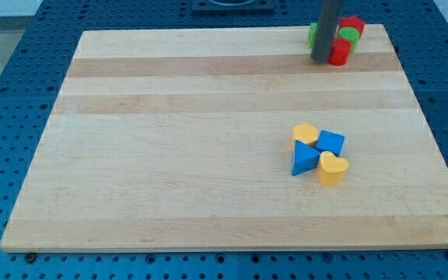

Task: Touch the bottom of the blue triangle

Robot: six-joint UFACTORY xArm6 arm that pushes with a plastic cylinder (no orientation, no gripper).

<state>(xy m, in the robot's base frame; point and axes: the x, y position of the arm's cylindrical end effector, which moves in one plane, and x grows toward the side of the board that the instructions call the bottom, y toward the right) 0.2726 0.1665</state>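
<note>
My tip (319,59) on pale wooden board (208,155), touching red block (339,53) at 3 o'clock, holding nothing, blue triangular block (304,159) well apart at 6 o'clock, no readable writing.

Lighting's bright and even for you, diffuse from overhead. The bench (208,140) shows no glare, just a mild sheen across the pale wood. Shadows are short and soft: a faint one under the blue triangle (304,159), another at the rod's base. Focus is decent, slight softness overall, edges straight, no obvious distortion.
</note>
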